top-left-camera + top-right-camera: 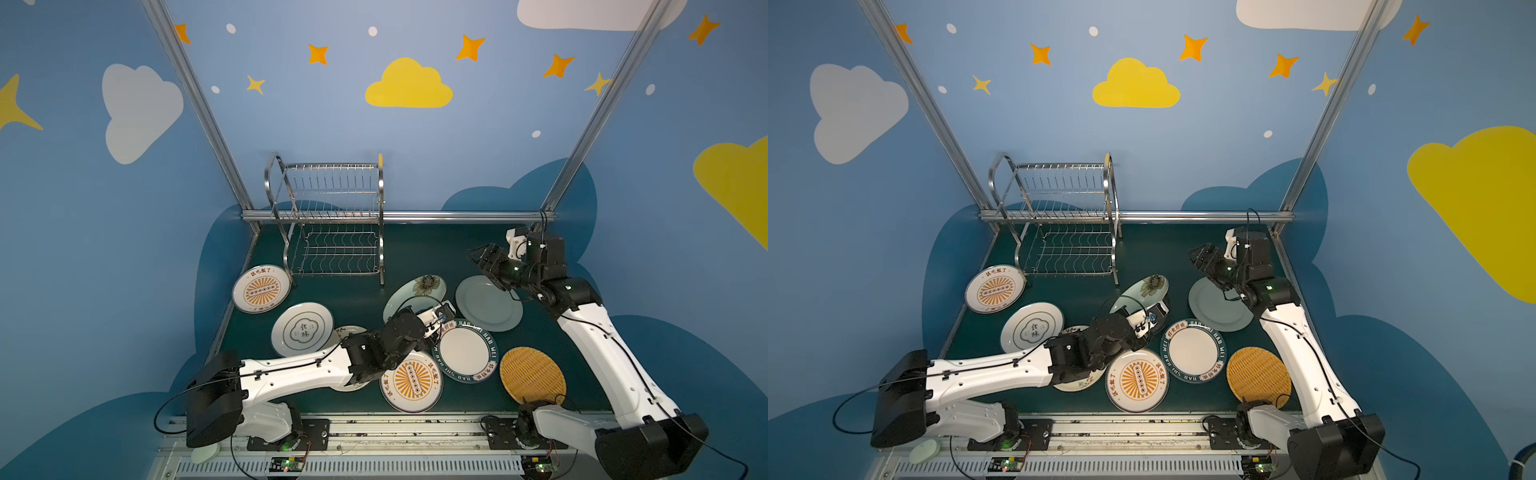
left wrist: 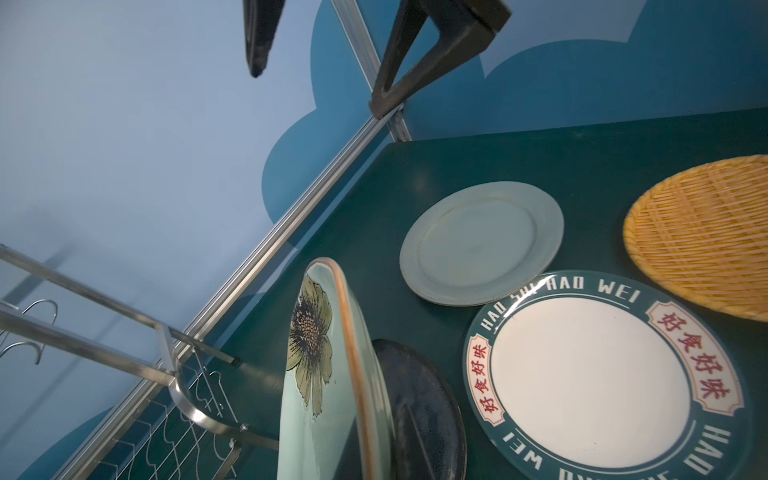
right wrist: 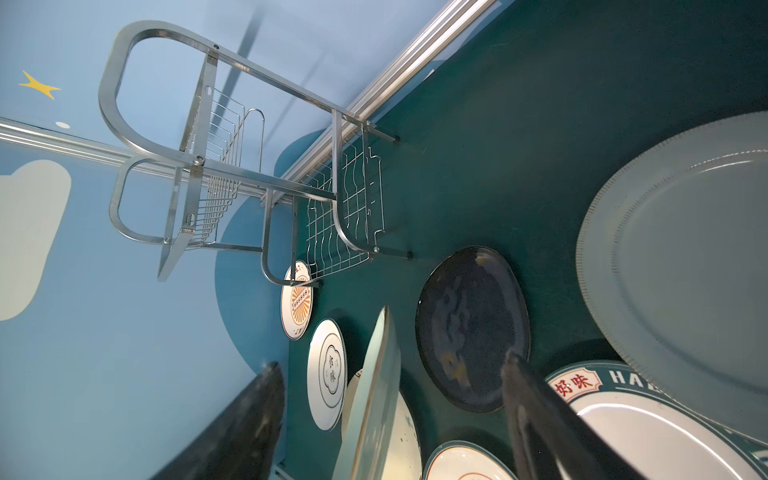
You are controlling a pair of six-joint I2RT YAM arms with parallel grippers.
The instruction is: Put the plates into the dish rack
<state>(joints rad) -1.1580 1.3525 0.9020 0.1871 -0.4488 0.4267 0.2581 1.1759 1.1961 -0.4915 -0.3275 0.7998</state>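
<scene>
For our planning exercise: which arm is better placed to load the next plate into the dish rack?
Left. The left pincer is shut on the tilted pale green flower-printed round plate, nearer the shiny steel-wire dish rack; the right pincer hangs open, empty.

Left arm (image 1: 299, 380) and right arm (image 1: 602, 349): glossy white shells over the long links, matte black housings at joints and shoulders. Thin black cables (image 1: 291, 366) were clipped along the shells. Small green lights (image 1: 515, 268) glowed near the wrist. The right gripper (image 2: 316, 93) carried black, tapered fingers (image 2: 419, 62).
</scene>
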